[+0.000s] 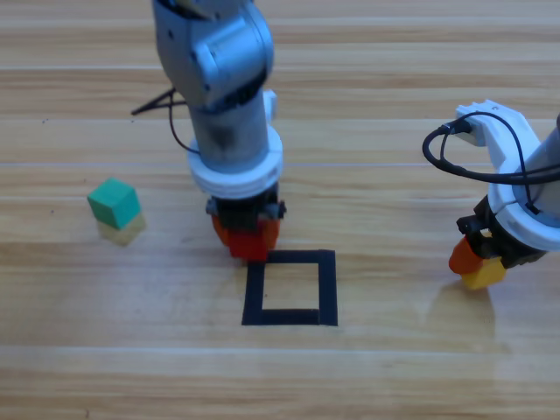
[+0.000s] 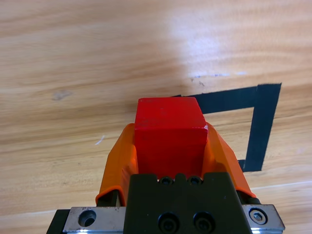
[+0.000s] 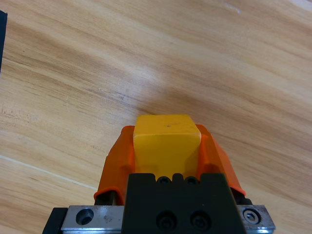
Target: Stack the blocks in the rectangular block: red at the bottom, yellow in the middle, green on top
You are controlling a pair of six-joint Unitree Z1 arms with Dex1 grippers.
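Note:
My left gripper (image 1: 246,238) is shut on the red cube (image 2: 168,134), held just off the upper left corner of the black tape square (image 1: 328,289). In the left wrist view the tape square (image 2: 261,126) shows beyond the cube to the right. At the right edge my right gripper (image 1: 477,262) is shut on the yellow cube (image 3: 165,141), low over the wood; the yellow cube (image 1: 486,273) pokes out below the jaws. The green cube (image 1: 114,203) rests at the left on the table, with a pale yellowish patch under it.
The wooden table (image 1: 376,131) stretches all around. A black cable (image 1: 464,166) loops from the right arm's wrist. The left arm's body (image 1: 223,79) rises toward the top edge.

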